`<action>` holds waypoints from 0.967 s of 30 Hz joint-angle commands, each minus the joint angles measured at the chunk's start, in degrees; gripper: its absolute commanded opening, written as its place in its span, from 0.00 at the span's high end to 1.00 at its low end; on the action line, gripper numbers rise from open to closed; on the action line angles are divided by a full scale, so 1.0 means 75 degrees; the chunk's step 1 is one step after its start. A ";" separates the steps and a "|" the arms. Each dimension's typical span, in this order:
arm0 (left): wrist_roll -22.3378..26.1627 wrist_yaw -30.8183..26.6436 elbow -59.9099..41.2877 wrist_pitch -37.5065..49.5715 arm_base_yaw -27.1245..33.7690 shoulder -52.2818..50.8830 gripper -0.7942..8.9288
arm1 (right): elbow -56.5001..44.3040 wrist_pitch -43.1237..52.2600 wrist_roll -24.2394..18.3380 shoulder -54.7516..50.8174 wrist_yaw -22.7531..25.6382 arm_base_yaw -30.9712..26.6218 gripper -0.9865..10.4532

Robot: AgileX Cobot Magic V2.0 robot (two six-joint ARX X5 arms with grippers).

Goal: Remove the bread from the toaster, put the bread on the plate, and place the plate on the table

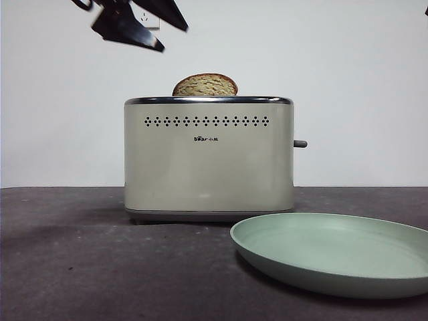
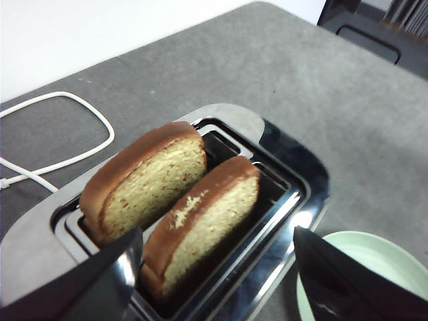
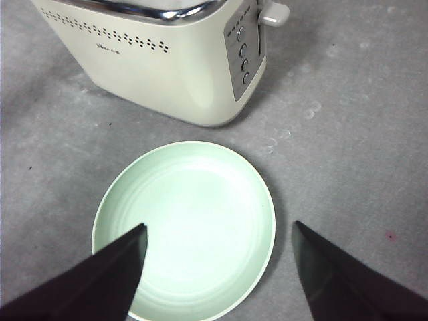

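The left pincer (image 2: pixel 217 267) hangs above the toaster (image 2: pixel 200 221) with its two black jaws spread wide and nothing between them; in the front view it shows as dark blades at the upper left (image 1: pixel 130 23), clear of the chrome rim. Directly beneath it two slices of bread stand upright in the toaster's slots: the bread (image 2: pixel 200 224) nearer the jaws leans in the slot on the plate's side, and a second slice (image 2: pixel 147 180) stands in the slot beyond it. From the front only one domed crust (image 1: pixel 205 85) rises above the cream body. A white cable (image 2: pixel 63 137) loops on the desk (image 2: pixel 321 87) behind the toaster.

The right pincer (image 3: pixel 217 274) hovers over the plate (image 3: pixel 184 227), jaws likewise wide apart and holding nothing. The pale green plate lies flat and bare on the grey desk, just in front of the toaster's lever end, its rim close to the base but not touching. The grey lever (image 1: pixel 299 144) juts from the toaster's side.
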 commanded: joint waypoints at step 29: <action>0.0749 -0.0828 0.0402 0.0600 -0.0589 0.1384 0.92 | 0.0111 -0.0087 0.0087 0.0032 0.0125 0.0026 0.61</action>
